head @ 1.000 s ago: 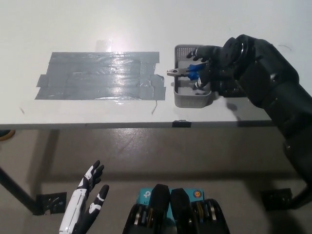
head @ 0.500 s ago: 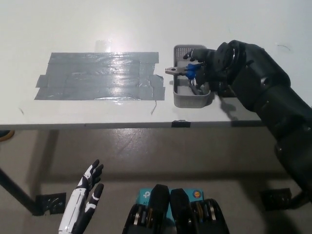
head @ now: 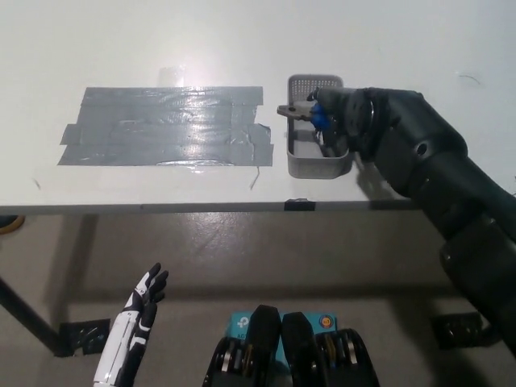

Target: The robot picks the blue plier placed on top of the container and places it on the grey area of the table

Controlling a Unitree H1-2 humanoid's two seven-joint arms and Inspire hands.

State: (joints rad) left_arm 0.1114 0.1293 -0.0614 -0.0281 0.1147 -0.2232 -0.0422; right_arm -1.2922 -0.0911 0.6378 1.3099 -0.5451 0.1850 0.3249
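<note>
Pliers resting on the basket on a white table

The white table [head: 242, 48] stood on a beige floor [head: 242, 258], grey tape patch [head: 165, 125] well left of the right robot hand [head: 343, 121], which reached for the blue pliers [head: 305, 114] on the grey basket [head: 316, 161]; their long axis ran sideways, metal nose pointing left. The left robot hand [head: 133, 322] hung low, fingers apart.

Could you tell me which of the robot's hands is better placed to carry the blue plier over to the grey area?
Right. The black right hand is already reaching for the blue plier at the container, beside the grey area. The white left hand hangs open below the table.
</note>
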